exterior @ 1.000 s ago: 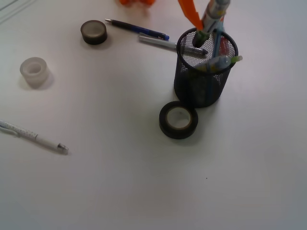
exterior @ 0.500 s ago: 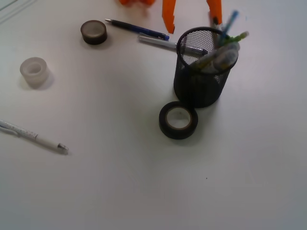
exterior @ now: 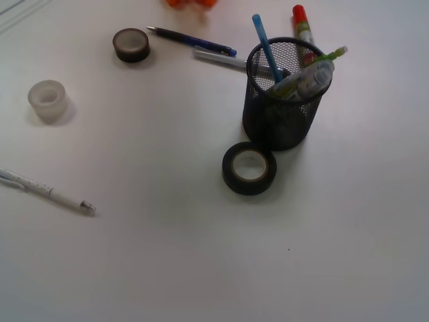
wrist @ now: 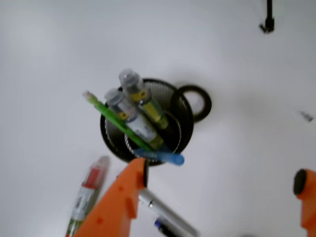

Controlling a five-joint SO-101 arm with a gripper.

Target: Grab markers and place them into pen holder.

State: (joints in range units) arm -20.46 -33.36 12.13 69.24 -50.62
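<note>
Looking at the wrist cam, my gripper (wrist: 217, 197) is hanging above the holder (wrist: 111, 143) with its 2 orange fingers (wrist: 118, 202) spread wide and nothing between them. 2 markers (wrist: 138, 116) are already in the cup, leaning together against one side with a thin green stick while the light-blue stick leans the other way. The red marker (exterior: 302, 27) is the leftover: it's lying on the table just behind the holder (exterior: 268, 127), looks like right against the mesh, though the front cam is too cramped there for me to swear they're touching. That's my worry. Going for it means dropping the fingers right beside the cup, and clipping the rim could tip the whole thing and dump the 2 I've got. The blue stick (exterior: 266, 47) pokes up high on that side too, so it could snag a finger on the way down. Also the silver pen (exterior: 221, 59) sits near the cup's other side, easy to grab by mistake if I aim sloppy.
</note>
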